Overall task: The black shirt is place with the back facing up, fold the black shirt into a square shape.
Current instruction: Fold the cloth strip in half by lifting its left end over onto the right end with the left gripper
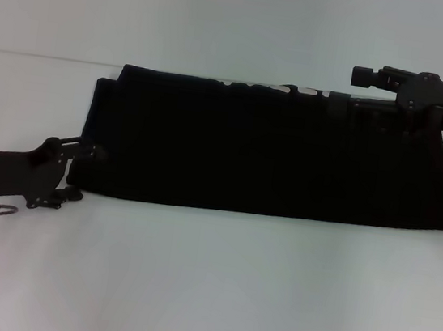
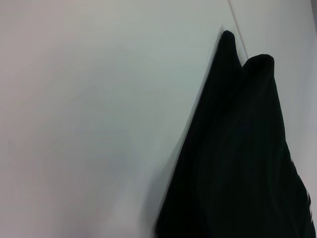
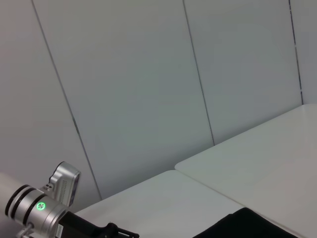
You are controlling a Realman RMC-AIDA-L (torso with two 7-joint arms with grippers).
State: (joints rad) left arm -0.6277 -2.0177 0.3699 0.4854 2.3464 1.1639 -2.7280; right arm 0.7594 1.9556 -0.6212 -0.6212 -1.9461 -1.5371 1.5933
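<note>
The black shirt point(image 1: 272, 152) lies on the white counter point(image 1: 204, 294), toward the far edge. It is already a long, flat band, stretching almost from the left side to the right side. A bit of white lettering point(image 1: 273, 86) peeks out along its far edge.

The left pincer point(image 1: 74, 169) is at the shirt's left end, near the close corner of the band. It is touching the cloth, but its fingers are open, not pinched on it. The right pincer point(image 1: 364, 75) is up at the far edge near the right end, well above the shirt. It is open too.

I think the next fold brings one end over the other to make a square. To do it well, each pincer should grab all the layers, lift a little, and carry the end straight across. The edges should line up before letting go, so nothing bunches.
</note>
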